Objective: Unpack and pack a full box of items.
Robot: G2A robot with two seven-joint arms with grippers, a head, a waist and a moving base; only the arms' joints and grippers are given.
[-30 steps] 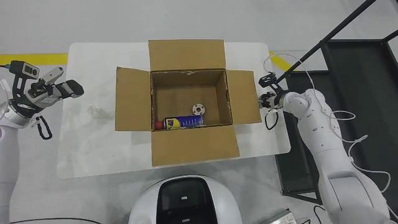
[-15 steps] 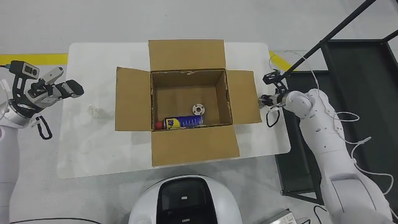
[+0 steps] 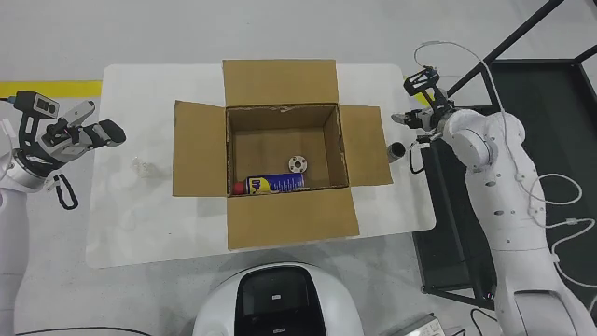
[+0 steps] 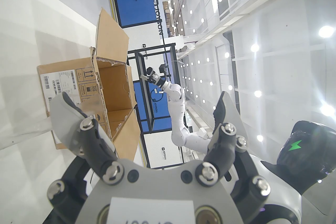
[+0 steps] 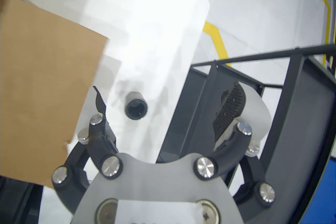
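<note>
My R gripper (image 5: 168, 95) fingers wide, empty, socket (image 5: 136, 109) on table (image 3: 140, 224) just below them. Spray can (image 3: 276, 184) lies in box (image 3: 284, 84), long axis L-R by near wall; prob nearer R arm. L gripper (image 4: 141, 101) wide too.

Noted: a labelled brown cardboard box (image 3: 280, 82), a blue-and-yellow can (image 3: 277, 184) tipped red, a black socket (image 5: 136, 109), a white table (image 3: 131, 215).
</note>
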